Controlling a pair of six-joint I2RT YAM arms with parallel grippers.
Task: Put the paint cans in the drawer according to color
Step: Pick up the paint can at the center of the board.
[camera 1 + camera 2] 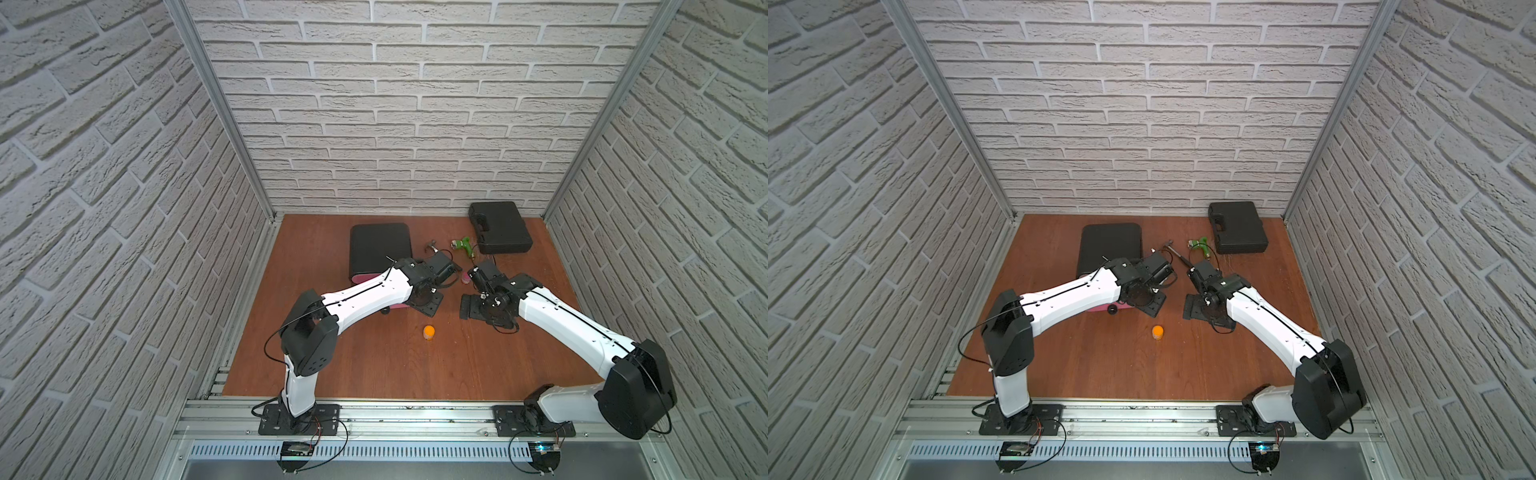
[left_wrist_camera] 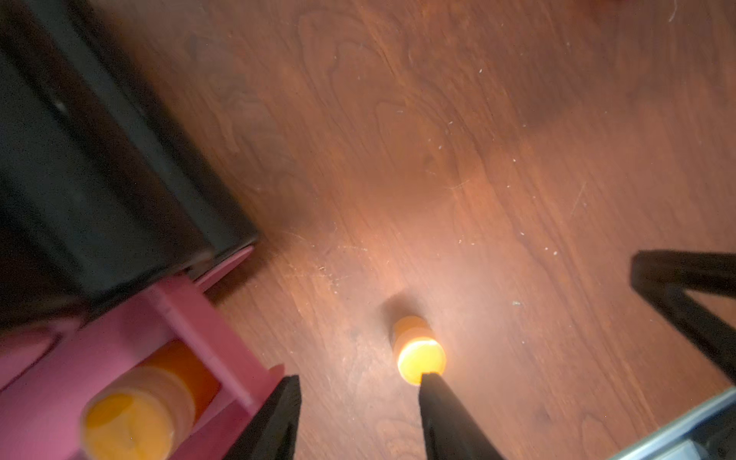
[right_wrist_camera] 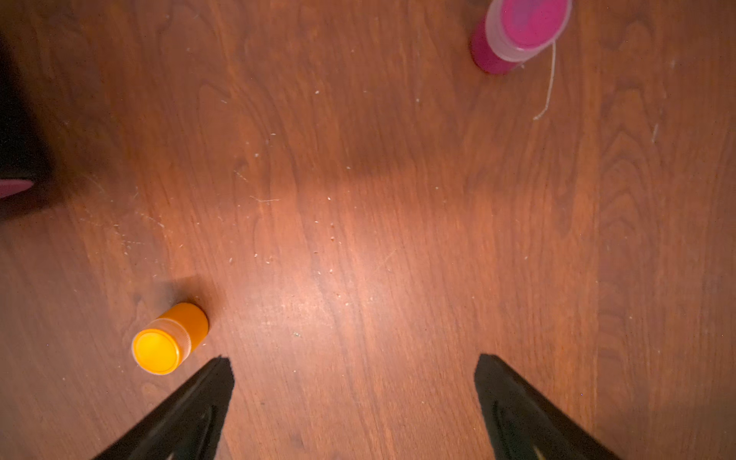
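Note:
The drawer is a black chest at the back left. One of its pink drawers is pulled out with an orange paint can lying inside. A second orange paint can stands on the table in front. A magenta paint can stands farther back. My left gripper is open and empty, between the pulled-out drawer and the standing orange can. My right gripper is wide open over bare table, with the orange can beside one fingertip.
A green toy drill, a small hammer and a flat black tool case lie at the back right. The right arm's black end shows close to my left gripper. Brick walls enclose three sides.

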